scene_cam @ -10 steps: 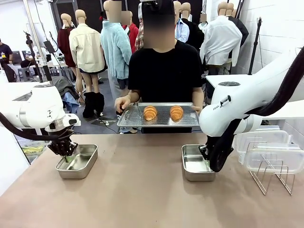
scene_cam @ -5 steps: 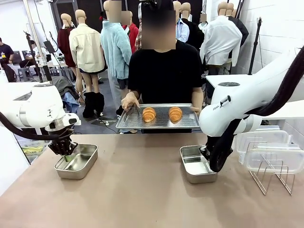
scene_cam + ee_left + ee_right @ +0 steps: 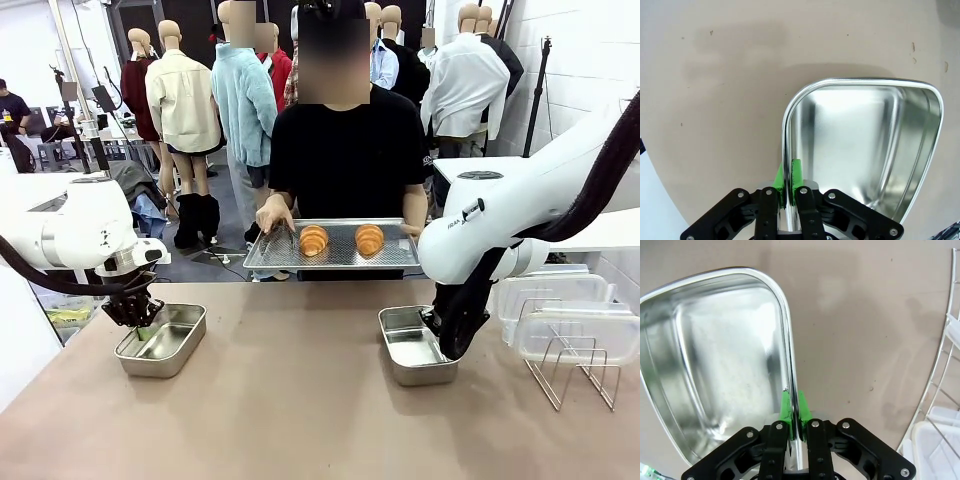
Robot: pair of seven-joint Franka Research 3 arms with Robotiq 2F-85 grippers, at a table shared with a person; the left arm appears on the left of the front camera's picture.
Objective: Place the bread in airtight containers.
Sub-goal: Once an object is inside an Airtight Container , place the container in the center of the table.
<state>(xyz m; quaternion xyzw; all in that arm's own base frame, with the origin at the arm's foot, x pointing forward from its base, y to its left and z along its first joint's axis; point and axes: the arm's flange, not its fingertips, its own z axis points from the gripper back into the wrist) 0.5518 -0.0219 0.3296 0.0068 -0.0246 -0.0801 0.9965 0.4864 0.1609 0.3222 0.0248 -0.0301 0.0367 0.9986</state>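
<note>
Jaws of the left gripper [image 3: 788, 172] are clenched on the left wall of the left tin [image 3: 168, 338], one green pad inside and one outside, at the left of the table [image 3: 300, 410]. Beyond the far edge, in the middle, a person's hand [image 3: 275, 212] steadies a perforated tray [image 3: 300, 262] carrying a croissant [image 3: 314, 239] and a second croissant [image 3: 369, 238], side by side and apart. The right gripper [image 3: 792, 407] pinches the right tin [image 3: 405, 352] by its wall likewise, with clear lids [image 3: 585, 325] and a wire rack [image 3: 575, 372] just beside it.
</note>
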